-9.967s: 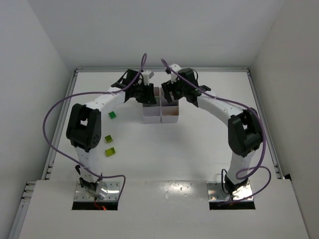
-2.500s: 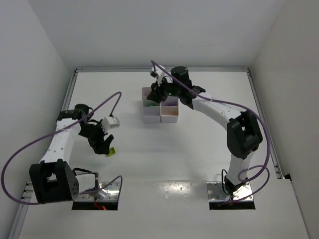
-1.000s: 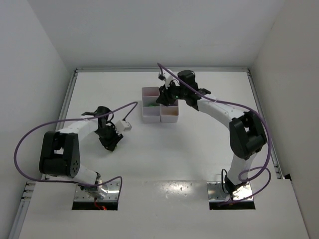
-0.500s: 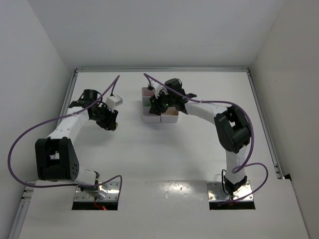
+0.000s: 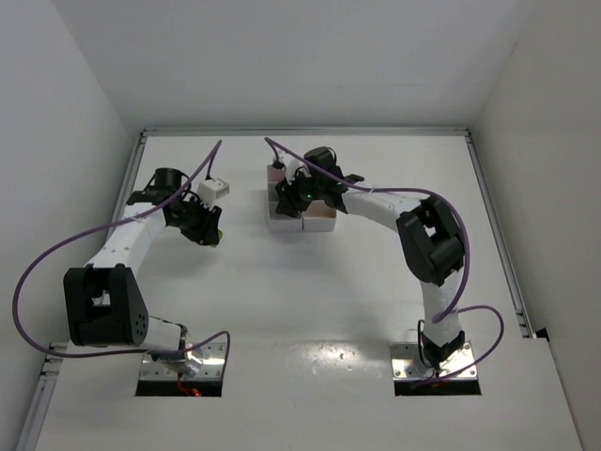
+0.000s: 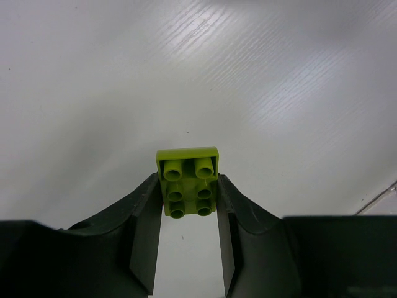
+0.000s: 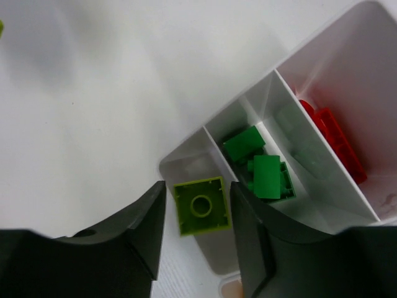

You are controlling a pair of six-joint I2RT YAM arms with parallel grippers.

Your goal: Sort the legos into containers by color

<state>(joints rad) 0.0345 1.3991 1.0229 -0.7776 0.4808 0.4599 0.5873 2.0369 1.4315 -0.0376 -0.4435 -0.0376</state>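
Left fingers pinch a lime-yellow plastic brick; right fingers let go of another lime brick over the white divided tray. Off-centre release: lands among green bricks.

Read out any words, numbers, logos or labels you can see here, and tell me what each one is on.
None: no readable text in any view.
The lime brick in the left gripper, the second lime brick at the right gripper, the green bricks, the red brick and the white tray show no print.
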